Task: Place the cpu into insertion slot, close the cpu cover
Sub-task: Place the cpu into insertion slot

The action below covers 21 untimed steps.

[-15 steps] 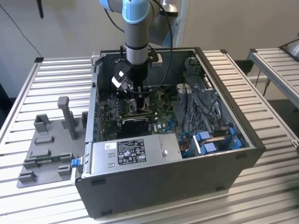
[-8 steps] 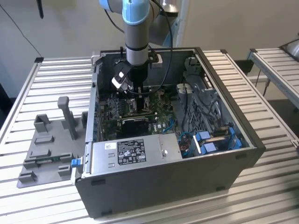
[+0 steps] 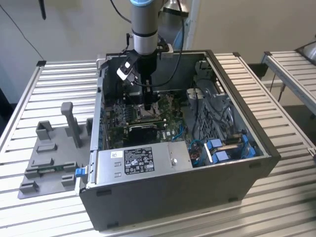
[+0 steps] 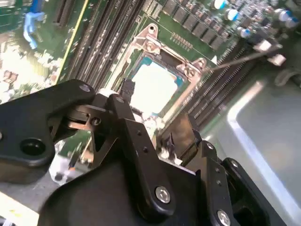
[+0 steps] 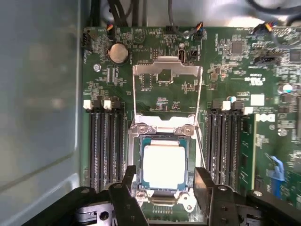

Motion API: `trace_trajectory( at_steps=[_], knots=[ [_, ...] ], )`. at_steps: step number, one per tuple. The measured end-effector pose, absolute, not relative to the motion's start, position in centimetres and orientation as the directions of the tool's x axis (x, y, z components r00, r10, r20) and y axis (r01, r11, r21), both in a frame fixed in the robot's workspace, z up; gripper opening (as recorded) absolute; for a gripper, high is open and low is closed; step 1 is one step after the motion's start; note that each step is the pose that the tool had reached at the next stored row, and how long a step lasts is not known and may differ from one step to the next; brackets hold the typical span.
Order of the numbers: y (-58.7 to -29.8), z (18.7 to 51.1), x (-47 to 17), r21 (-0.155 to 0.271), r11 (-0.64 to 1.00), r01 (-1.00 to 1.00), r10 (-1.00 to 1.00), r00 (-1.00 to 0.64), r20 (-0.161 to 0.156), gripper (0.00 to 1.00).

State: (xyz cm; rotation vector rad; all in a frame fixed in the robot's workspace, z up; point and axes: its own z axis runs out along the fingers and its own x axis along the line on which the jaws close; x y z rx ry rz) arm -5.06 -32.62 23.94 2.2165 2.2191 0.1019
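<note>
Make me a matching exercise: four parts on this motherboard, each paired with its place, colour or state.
1. cpu
2. cpu cover
3. coin battery
4. memory slots

A. long, black, on both sides of the insertion slot
B. hinged open, standing clear of the chip
C. round, silver
D. lying in the insertion slot

Pairs: 1-D, 2-B, 3-C, 4-A
</note>
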Motion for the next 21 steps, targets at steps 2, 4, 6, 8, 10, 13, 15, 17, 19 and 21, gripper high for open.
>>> trace_trajectory(
  at_steps=[2,4,6,8,10,13,15,17,19,21],
  knots=[
    [-32.6,24.8,-5.1,0.049,0.000,0.999,0.999,-0.002,0.044,0.52],
    [-32.6,24.8,-5.0,0.048,0.000,0.999,0.999,-0.002,0.043,0.28],
    [-32.6,24.8,-5.0,0.048,0.000,0.999,0.999,-0.002,0.043,0.22],
    [-32.6,24.8,-4.9,0.046,0.000,0.999,0.999,-0.002,0.043,0.11],
    [-32.6,24.8,-4.8,0.043,-0.001,0.999,0.999,-0.001,0.043,0.11],
    [-32.7,24.8,-4.4,0.036,-0.001,0.999,0.999,0.000,0.043,0.11],
    [-32.7,24.8,-3.8,0.032,-0.001,0.999,0.999,0.000,0.043,0.11],
    [-32.7,24.8,-2.9,0.024,-0.001,1.000,0.999,0.000,0.043,0.11],
    [-32.7,24.7,-2.0,0.015,-0.001,1.000,0.999,0.001,0.043,0.11],
    [-32.7,24.7,-1.2,0.006,-0.001,1.000,0.999,0.001,0.044,0.11]
  ],
)
